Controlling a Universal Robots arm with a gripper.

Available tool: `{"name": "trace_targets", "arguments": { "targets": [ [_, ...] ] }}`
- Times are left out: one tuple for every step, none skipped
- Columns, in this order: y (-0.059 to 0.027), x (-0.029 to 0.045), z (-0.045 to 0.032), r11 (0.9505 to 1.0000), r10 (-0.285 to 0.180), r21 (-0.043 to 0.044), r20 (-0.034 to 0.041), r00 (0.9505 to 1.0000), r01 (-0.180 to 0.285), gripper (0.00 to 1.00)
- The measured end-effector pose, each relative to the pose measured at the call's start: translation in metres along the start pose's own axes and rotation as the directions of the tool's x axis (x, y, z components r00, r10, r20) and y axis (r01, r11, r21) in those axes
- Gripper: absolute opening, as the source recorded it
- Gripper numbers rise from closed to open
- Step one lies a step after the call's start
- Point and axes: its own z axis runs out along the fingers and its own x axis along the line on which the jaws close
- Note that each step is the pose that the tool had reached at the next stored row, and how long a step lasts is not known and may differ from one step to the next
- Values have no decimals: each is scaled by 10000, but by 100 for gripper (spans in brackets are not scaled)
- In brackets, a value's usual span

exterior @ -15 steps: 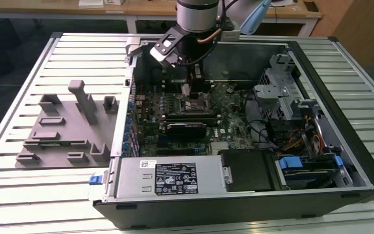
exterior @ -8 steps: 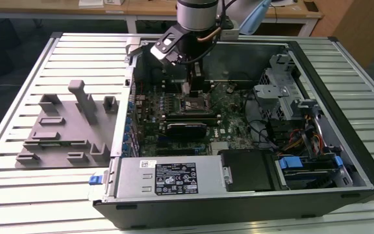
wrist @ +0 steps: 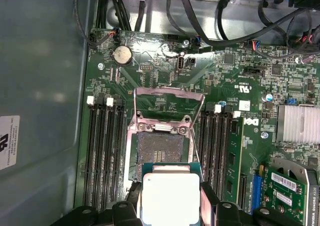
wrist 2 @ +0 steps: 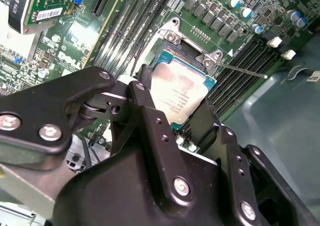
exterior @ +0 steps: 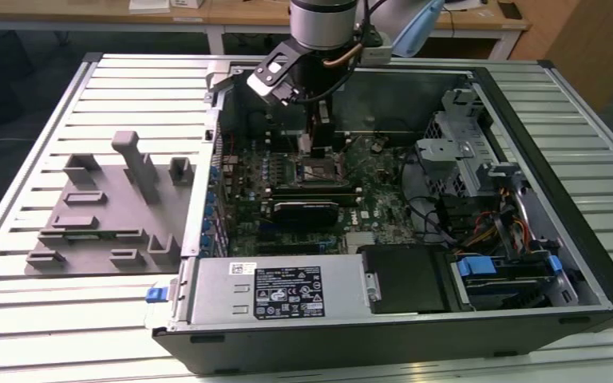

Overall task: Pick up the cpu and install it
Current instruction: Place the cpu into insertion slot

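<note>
The end effector [wrist 2: 176,108] holds the cpu [wrist 2: 179,88] between its two black fingers [wrist 2: 143,97]. The jaws are closed only as far as the chip's width and press on two opposite edges. In the first wrist view the cpu [wrist: 170,193] hangs level, with its silver top facing up. It is just over the near side of the open socket [wrist: 159,148] and, I judge, not yet seated in it. The metal retention frame [wrist: 169,92] is folded back, so the socket is uncovered.

The chip looks light, thin and stiff. Its metal top is smooth, so a grip there could slip. The underside and the socket contacts are probably delicate. The pale rim at the edges therefore seems the right place to take it, as the fingers do now, and only a small force should be needed.

The computer case [exterior: 392,351] lies open on the slatted worktop [exterior: 29,319]. It contains the green motherboard [wrist: 150,61] with memory slots [wrist: 102,146] on both sides of the socket. Along one side of the case sits a grey metal box [exterior: 274,291] with a white label, and there are bundles of cables [exterior: 488,227]. Beside the case, at the exterior view's left, stands a grey fixture [exterior: 93,215] with posts and pockets. I cannot tell whether anything lies in its pockets.
</note>
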Motion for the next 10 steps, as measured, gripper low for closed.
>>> {"name": "trace_targets", "arguments": {
  "targets": [
    [2,0,2,10000,1,0,0,10000,-1,55],
    [6,1,4,10000,0,-1,-1,10000,0,55],
    [9,2,7,10000,0,-1,-1,10000,0,55],
    [12,5,10,10000,0,0,0,10000,0,55],
    [15,9,13,10000,1,0,1,10000,-1,55],
    [18,16,17,10000,0,0,0,10000,0,55],
    [20,23,21,10000,0,0,0,10000,0,55],
    [23,29,25,10000,0,0,0,10000,0,55],
    [26,35,28,10000,0,0,0,10000,0,55],
    [28,42,32,10000,0,0,1,10000,0,55]
  ]
}}
